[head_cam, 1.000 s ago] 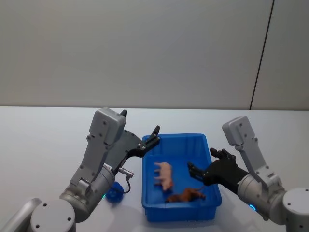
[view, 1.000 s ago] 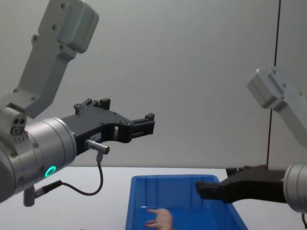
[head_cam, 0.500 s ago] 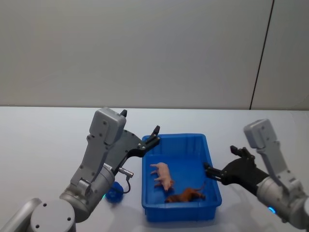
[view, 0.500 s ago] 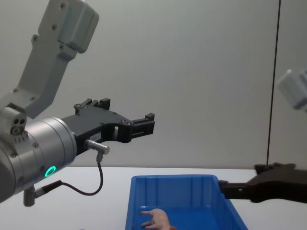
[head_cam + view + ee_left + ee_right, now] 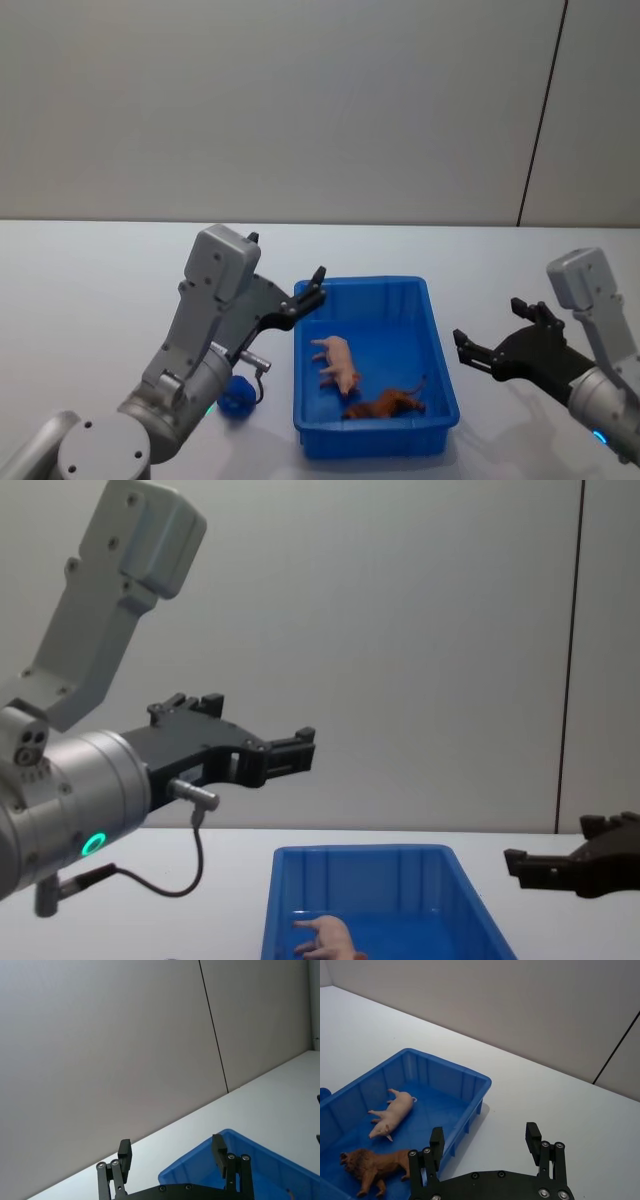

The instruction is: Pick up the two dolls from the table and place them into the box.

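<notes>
The pink doll [image 5: 338,362] and brown doll [image 5: 385,405] lay inside the box [image 5: 370,288], so the job looked done. The left gripper [image 5: 171,1145] hung spread and empty at its far-left corner, the right gripper [image 5: 485,1137] (likewise spread, empty) off right.

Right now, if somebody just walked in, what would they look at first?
Probably the bright blue bin in the middle of the white table, with a pink toy pig and a brown toy lion lying inside it. Next, the two open black hands: the left hand raised by the bin's far-left corner, the right hand off to the bin's right above the table.
</notes>
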Motion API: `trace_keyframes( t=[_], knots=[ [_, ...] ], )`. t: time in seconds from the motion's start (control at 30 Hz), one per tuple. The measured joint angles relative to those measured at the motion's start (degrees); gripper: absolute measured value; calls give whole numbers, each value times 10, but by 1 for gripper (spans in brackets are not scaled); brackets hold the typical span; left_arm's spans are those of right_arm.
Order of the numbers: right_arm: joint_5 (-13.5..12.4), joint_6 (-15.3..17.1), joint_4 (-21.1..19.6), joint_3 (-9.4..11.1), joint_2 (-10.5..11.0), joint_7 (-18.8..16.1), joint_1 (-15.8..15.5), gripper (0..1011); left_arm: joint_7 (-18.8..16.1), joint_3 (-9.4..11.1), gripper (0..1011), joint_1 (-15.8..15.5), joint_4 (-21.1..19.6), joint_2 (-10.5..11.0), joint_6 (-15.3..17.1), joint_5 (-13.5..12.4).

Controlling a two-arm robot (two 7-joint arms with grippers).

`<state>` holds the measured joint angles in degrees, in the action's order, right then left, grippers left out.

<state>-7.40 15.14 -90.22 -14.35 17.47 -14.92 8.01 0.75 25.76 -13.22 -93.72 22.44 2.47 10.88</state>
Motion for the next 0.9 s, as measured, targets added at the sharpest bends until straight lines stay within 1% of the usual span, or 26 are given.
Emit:
trace_keyframes(
  t=[0.13, 0.23, 0.3, 0.4, 0.63, 0.9],
  knots=[
    [-2, -3, -2, 3, 4, 0, -2, 1001, 1, -5, 1003, 9, -11, 12, 18, 0],
    [-3, -5, -3, 4, 6, 0, -4, 1001, 1, -8, 1003, 15, -18, 19, 25, 2],
    [-4, -6, -3, 5, 8, 0, -5, 1001, 2, -12, 1003, 23, -24, 30, 35, 7],
    [-5, -7, -4, 6, 9, 0, -6, 1001, 4, -15, 1003, 29, -27, 37, 40, 13],
    [-7, -8, -5, 8, 11, 0, -7, 1001, 14, -23, 1003, 48, -29, 57, 46, 32],
    [-7, -9, -6, 9, 13, 0, -8, 1001, 30, -27, 1003, 57, -8, 65, 42, 50]
  ],
)
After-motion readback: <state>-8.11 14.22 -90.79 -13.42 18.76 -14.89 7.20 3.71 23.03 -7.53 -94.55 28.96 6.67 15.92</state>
